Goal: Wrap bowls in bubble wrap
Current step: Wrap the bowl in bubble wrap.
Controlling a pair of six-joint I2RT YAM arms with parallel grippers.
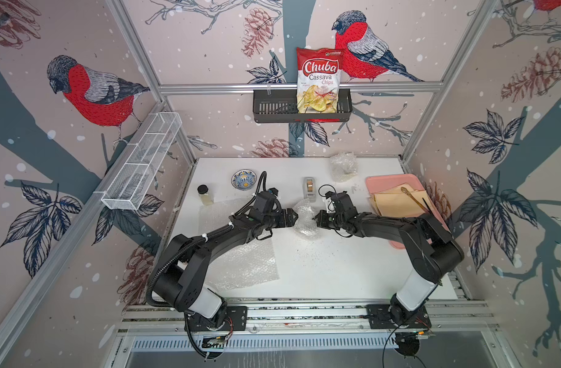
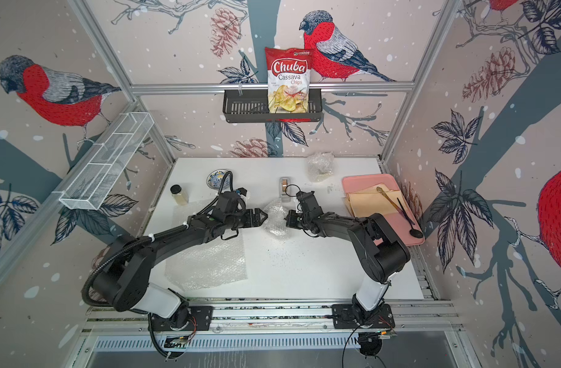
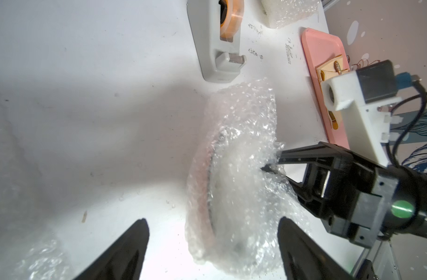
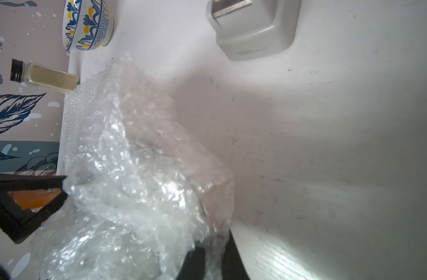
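Bubble-wrap bundle (image 1: 304, 220) sits mid-table (image 1: 336, 270), just in front of the tape dispenser (image 1: 309, 188) on the robot's side. A dark round rim shows thru the plastic in the left wrist view. L gripper (image 1: 294, 218) is at the bundle's left flank, jaws spread wide & holding nothing, tips at the wrap's edge. R gripper (image 1: 316, 219) faces it from the other flank, jaws pinched together on a fold of the bundle's wrap. Blue-&-yellow bowl (image 1: 244, 179) stands bare, well left of the dispenser, w/ a black-lidded glass jar (image 1: 205, 194) further left. 2nd wrapped bundle (image 1: 343, 167) lies behind-right of the dispenser. Flat bubble wrap sheet (image 1: 241, 255) spreads front-left of it, partly under the L arm. Pink tray (image 1: 381, 183), right of the dispenser, holds tan paper (image 1: 397, 204) & a gold spoon (image 1: 411, 197). High behind the dispenser, a black wall basket (image 1: 273, 108) holds a chip bag (image 1: 319, 79) reading "Chuba Cassava Chips". Embossed mark on the dispenser's end & scribbles on the table by the tray: too small to read.
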